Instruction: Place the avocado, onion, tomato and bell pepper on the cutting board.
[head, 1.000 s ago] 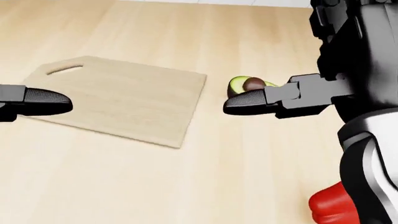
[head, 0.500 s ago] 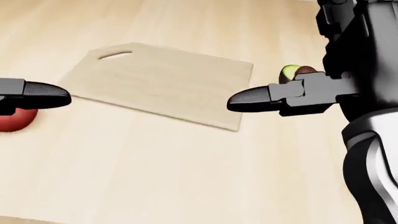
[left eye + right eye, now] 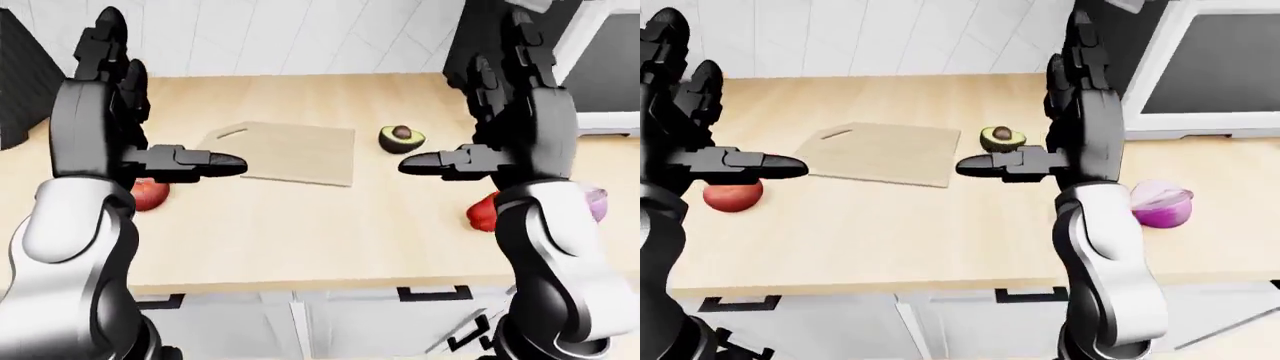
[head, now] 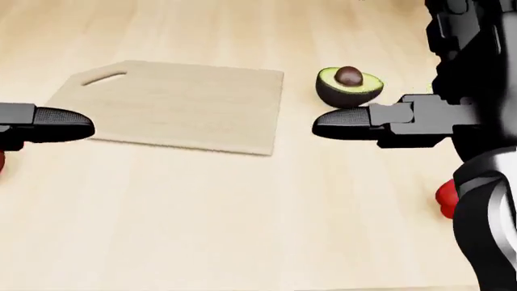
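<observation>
— So where does everything lie, biggest first?

— The counter (image 3: 300,232) runs wide and pale under both my arms. On it the cutting board (image 4: 186,106) lies flat and bare, its handle slot toward the top-left in the head view. None of the four is on it yet.

— And your hands?

— Both are raised, fingers spread upward, thumbs pointing inward, nothing held. My left hand (image 3: 105,112) hangs left of the board; my right hand (image 3: 520,120) hangs right of it.

— Which thing comes first?

— The avocado (image 4: 349,86), I judge. It sits cut face up just beside the board's right edge, above my right thumb in the head view, so my right hand is clearly the nearer. The half looks nearly round, so no long axis to line up with.

— The others?

— The onion (image 3: 1160,204) and bell pepper (image 3: 483,212) lie right, partly behind my right arm. The tomato (image 3: 733,195) sits left, below my left thumb.

— Room to move?

— Bare counter between avocado and board; the path is short and unobstructed. The counter's near edge is well apart.
</observation>
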Tool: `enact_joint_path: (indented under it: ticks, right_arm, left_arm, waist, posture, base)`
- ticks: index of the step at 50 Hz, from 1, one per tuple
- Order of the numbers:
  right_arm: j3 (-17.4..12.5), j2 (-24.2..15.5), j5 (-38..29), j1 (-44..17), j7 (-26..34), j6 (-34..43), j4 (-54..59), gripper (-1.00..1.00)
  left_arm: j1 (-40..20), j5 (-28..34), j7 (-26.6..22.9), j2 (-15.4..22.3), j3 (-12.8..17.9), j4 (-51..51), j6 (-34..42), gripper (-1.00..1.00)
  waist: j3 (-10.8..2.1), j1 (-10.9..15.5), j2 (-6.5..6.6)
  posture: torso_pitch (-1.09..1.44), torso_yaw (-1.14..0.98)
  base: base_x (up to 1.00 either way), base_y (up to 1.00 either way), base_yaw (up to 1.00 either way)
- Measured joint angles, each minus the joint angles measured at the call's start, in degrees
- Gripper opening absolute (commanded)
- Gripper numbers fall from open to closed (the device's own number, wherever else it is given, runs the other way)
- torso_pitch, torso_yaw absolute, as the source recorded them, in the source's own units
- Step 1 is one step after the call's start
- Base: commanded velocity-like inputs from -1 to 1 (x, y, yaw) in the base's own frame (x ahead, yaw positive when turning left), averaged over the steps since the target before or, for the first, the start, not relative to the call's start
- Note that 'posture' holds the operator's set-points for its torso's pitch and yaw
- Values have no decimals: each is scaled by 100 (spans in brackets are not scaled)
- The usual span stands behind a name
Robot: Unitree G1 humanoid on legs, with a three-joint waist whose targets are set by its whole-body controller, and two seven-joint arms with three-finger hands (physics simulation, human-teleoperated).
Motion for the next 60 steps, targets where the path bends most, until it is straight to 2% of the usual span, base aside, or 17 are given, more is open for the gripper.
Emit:
enact_joint_path:
  ticks: [1, 2, 6, 10, 12, 14, 15, 17, 20, 22, 26, 30, 39, 45, 60]
  right_arm:
    - [-69, -26, -6, 26, -35, -14, -63, 100]
    - [-80, -89, -65, 23, -73, -31, -104, 100]
    - [119, -43, -239, -58, -43, -86, 8, 100]
    - [381, -58, -405, 16, 190, -30, 145, 100]
    - [391, -29, -507, 37, 312, -12, 151, 100]
    - [238, 83, -574, 85, 363, -63, 115, 100]
    - [158, 97, -595, 70, 350, -93, 91, 100]
    - [97, 81, -616, -2, 316, -141, 65, 100]
    - [173, 125, -585, 95, 312, -180, 18, 100]
    - [220, 126, -546, 94, 330, -147, 77, 100]
    - [213, 118, -512, 78, 331, -138, 82, 100]
    - [187, 115, -522, 74, 300, -190, 62, 100]
    - [188, 96, -506, 51, 308, -160, 64, 100]
    - [185, 81, -510, 15, 321, -116, 67, 100]
    - [210, 111, -552, 132, 345, -6, -134, 100]
  left_arm:
    - [-36, -23, -17, -20, -76, 41, -12, 100]
    - [-65, -52, -40, -19, -141, 69, -24, 100]
    - [-39, -72, -77, 8, -92, 41, -60, 100]
    - [28, 25, -24, 3, -5, 99, -32, 100]
    - [59, 60, -3, -44, -35, 130, -16, 100]
    - [64, 41, -30, -62, -113, 71, -40, 100]
    - [31, 23, -51, -51, -135, 21, -80, 100]
    - [6, 17, -79, -23, -111, -17, -158, 100]
    - [160, 72, -67, -51, -27, 12, -166, 100]
    - [259, 144, -29, -58, -17, 140, -131, 100]
    - [499, 502, -38, 171, -200, 436, -103, 100]
    - [703, 1129, -327, 199, -329, 449, -49, 100]
    - [873, 2217, -990, 157, -232, 516, -97, 100]
    - [1031, 2737, -1264, 100, -24, 716, -205, 100]
    - [1905, 3155, -1409, -159, 453, 1069, -985, 100]
  waist:
    - [-13, -8, 69]
    - [-26, 13, 86]
    - [-78, 61, -112]
    - [-41, 93, -325]
    - [8, 54, -305]
    - [14, 75, -387]
    - [-20, 83, -358]
    - [-88, 67, -186]
    - [-18, 95, -242]
    - [-29, 106, -266]
    - [-45, 108, -271]
    - [-61, 106, -255]
    - [-76, 108, -240]
    - [-76, 105, -235]
    - [-92, 116, -248]
  posture:
    - [0, 0]
    - [0, 0]
    - [0, 0]
    - [0, 0]
    - [0, 0]
    - [0, 0]
    - [0, 0]
    - [0, 0]
    - [0, 0]
    - [0, 0]
    - [0, 0]
    - [0, 0]
    - [0, 0]
    - [0, 0]
    - [0, 0]
  base:
    - [0, 0, 0]
    - [0, 0, 0]
    - [0, 0, 0]
    - [5, 13, 0]
    - [13, 62, 0]
    - [0, 0, 0]
    - [0, 0, 0]
    - [0, 0, 0]
    - [0, 0, 0]
    - [0, 0, 0]
    - [0, 0, 0]
    - [0, 0, 0]
    - [0, 0, 0]
    - [0, 0, 0]
    - [0, 0, 0]
